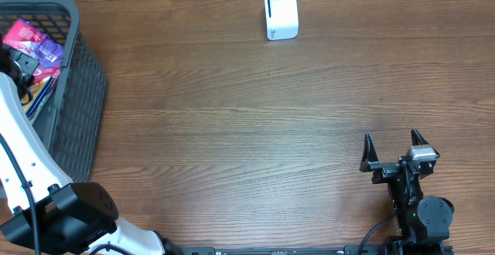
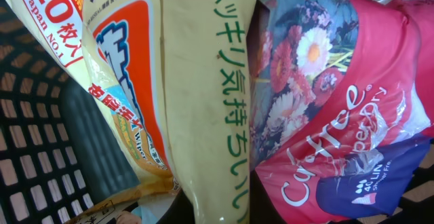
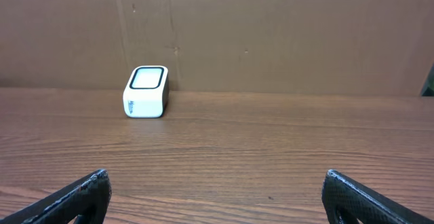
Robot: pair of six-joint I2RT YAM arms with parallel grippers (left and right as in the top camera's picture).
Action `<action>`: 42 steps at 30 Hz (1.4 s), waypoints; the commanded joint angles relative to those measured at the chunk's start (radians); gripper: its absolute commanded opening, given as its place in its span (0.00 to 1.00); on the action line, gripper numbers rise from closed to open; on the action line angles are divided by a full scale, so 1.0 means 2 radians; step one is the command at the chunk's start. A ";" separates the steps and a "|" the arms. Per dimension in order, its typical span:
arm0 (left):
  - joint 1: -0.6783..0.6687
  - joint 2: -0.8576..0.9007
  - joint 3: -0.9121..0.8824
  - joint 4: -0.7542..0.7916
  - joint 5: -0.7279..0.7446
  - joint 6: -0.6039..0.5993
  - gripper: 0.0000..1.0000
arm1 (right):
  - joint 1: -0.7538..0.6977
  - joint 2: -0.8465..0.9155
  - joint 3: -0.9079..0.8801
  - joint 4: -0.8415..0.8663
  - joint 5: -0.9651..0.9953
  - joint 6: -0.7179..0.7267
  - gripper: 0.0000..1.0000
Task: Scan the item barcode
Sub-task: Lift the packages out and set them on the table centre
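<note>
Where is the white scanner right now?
The scanner stands alone near the middle of the far edge of the table in the overhead view, well right of the basket and far ahead of the right gripper.

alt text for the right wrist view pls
A small white barcode scanner stands on a wooden table in front of a brown panel. The right end effector is open, its dark fingertips in the lower corners.
</note>
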 commanded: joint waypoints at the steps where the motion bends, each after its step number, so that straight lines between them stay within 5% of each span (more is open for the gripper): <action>1: -0.003 -0.022 0.037 0.008 -0.027 0.007 0.04 | 0.001 -0.005 -0.005 0.003 0.000 0.003 1.00; 17: -0.003 -0.026 0.122 -0.006 -0.056 -0.006 0.04 | 0.001 -0.005 -0.005 0.003 0.000 0.003 1.00; 28: -0.010 -0.063 0.167 -0.010 0.126 0.001 0.04 | 0.001 -0.005 -0.005 0.003 0.000 0.003 1.00; 34: -0.056 -0.068 0.167 -0.014 0.212 0.019 0.04 | 0.001 -0.005 -0.005 0.003 0.000 0.003 1.00; 42: -0.196 -0.052 0.162 -0.069 0.217 0.027 0.04 | 0.001 -0.005 -0.005 0.003 0.000 0.003 1.00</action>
